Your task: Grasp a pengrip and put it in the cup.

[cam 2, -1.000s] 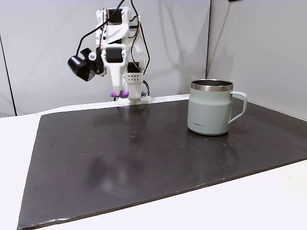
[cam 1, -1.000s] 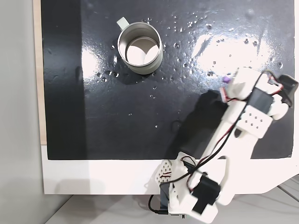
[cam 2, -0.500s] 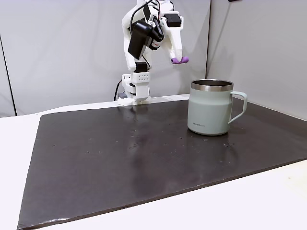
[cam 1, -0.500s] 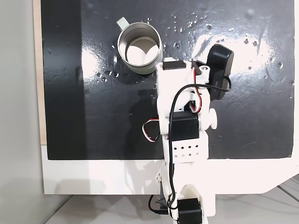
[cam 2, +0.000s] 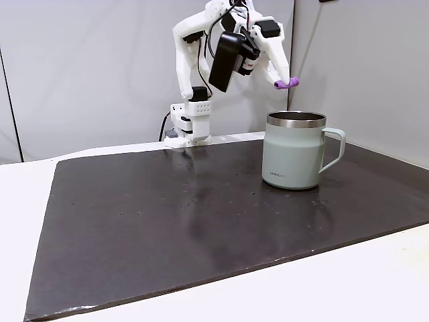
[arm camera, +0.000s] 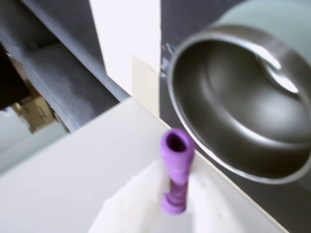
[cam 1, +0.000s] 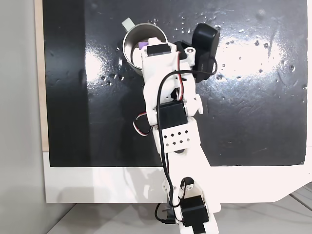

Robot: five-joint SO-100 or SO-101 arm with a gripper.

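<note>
Fingers [arm camera: 146, 204] clamped on the purple pengrip [arm camera: 175, 170], we swing in half a second from mid-table [cam 2: 167, 221] to above the cup [cam 2: 295, 151] rim; by our reckoning only the release remains.

Over the last second the white arm has swung from the 3 o'clock side of the dark mat in a fixed view to 11 o'clock. Its gripper [cam 2: 286, 82], carrying the small purple ribbed pengrip [cam 2: 287, 84], has risen from near the mat to above the rim of the round silver-grey metal cup [cam 2: 295, 151]. In a fixed view the pengrip [cam 1: 142, 45] now lies over the cup's [cam 1: 127, 46] opening.
</note>
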